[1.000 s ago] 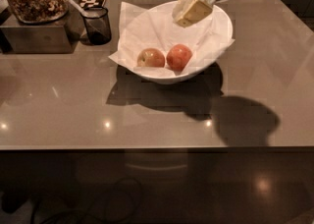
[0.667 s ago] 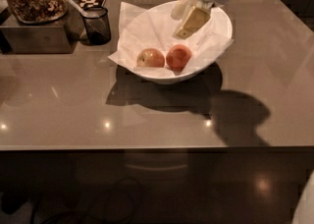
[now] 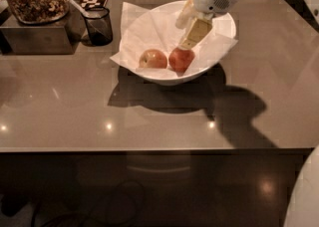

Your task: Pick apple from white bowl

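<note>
- End effector [image 3: 182,37] over the bowl [image 3: 225,21], near the far edge of the bench [image 3: 149,121], right of centre.
- Fingers apart, angled down toward the near-left corner; nothing held.
- Apple [image 3: 181,58] on the paper [image 3: 144,32] lining the bowl, at the bowl's near side.
- Key relation: apple directly beyond the lower fingertip, a little toward the near edge and lower; touching or just clear, cannot tell.
- Round, so no long axis to line up with.
- Paler apple [image 3: 153,58] just beside it, toward the left edge.
- Likely next: a short drop along the fingers' own line to straddle the apple, then a squeeze.
- Likely risks: bumping the paler apple with the left-side finger, pinching paper along with the fruit, or rolling the apple toward the near rim.
</note>
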